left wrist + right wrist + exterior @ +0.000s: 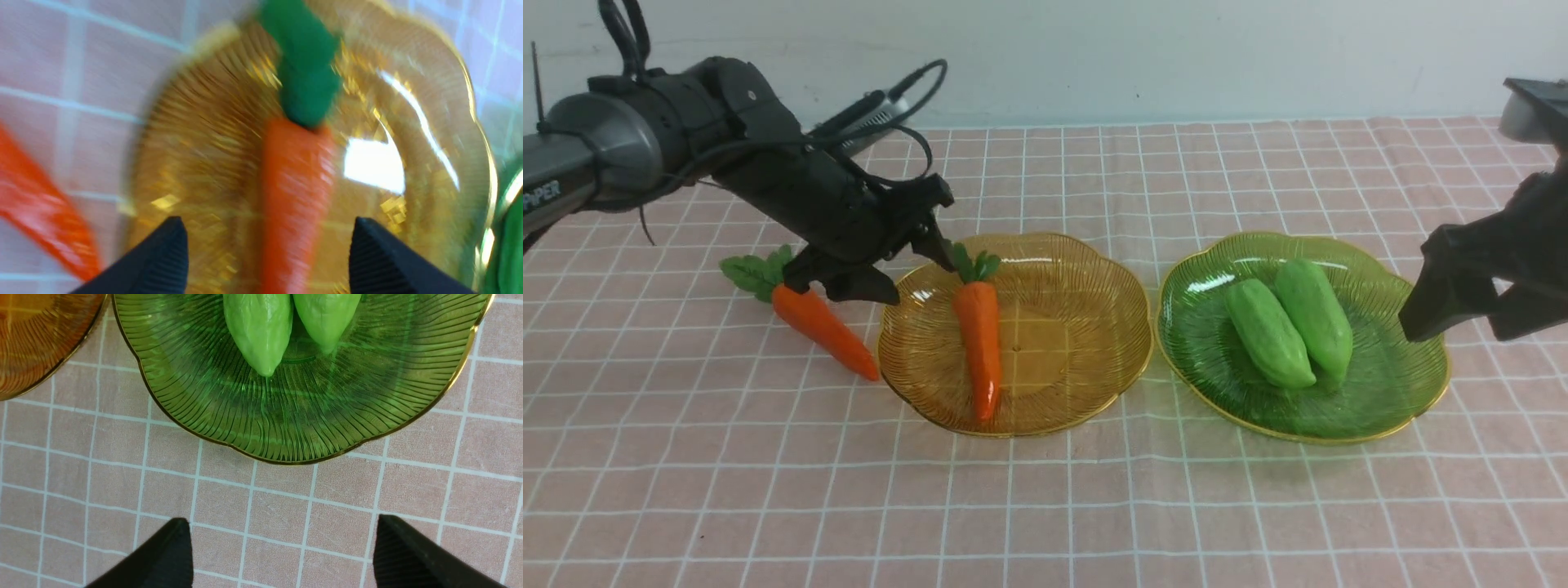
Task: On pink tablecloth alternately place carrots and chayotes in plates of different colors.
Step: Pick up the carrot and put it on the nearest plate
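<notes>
Here, cloth: pink with a white grid, covering the counter
Amber plate: left of centre, holding one carrot
Green plate: just right of the amber one, holding both chayotes
Chayotes: left one and right one lie side by side, touching
Carrot in plate: leaves toward the wall
Carrot on cloth: tip by the amber rim
Left jaws: wide apart, empty, over the plated carrot's leaves
Right jaws: wide apart, empty, beside the green plate's right rim

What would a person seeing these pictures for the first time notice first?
Two bright plates sit side by side: the amber plate holds one carrot, the green plate two chayotes. A second carrot lies on the cloth beside the amber plate, near the open left claw.
</notes>
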Robot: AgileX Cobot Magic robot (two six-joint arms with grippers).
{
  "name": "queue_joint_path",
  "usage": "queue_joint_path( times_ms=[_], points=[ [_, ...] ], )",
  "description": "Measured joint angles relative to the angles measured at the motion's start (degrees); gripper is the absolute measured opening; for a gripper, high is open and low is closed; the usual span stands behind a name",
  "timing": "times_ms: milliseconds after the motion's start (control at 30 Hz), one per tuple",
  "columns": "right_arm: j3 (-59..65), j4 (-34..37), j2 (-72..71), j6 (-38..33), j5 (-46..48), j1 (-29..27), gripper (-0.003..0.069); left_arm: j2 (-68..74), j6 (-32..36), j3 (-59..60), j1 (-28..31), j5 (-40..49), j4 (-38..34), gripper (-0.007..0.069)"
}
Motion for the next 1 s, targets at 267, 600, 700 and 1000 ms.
queue_joint_path(
  times_ms=[267,600,700,1000],
  points=[
    [0.00,-0.04,0.00,-0.02,0.00,0.00,0.0538,0.85,-13.41,-1.15,7.54,2.66,12.96,0.0428],
    [0.00,-0.04,0.00,-0.07,0.00,0.00,0.0538,7.91,-19.11,-1.15,7.48,-2.18,13.82,0.0417],
    [0.00,-0.04,0.00,-0.15,0.00,0.00,0.0538,9.28,-17.37,-1.15,7.48,-2.14,13.63,0.0391],
    [0.00,0.02,0.00,-0.20,0.00,0.00,0.0537,5.42,-6.13,-11.90,6.25,10.29,14.63,0.0189]
  ],
)
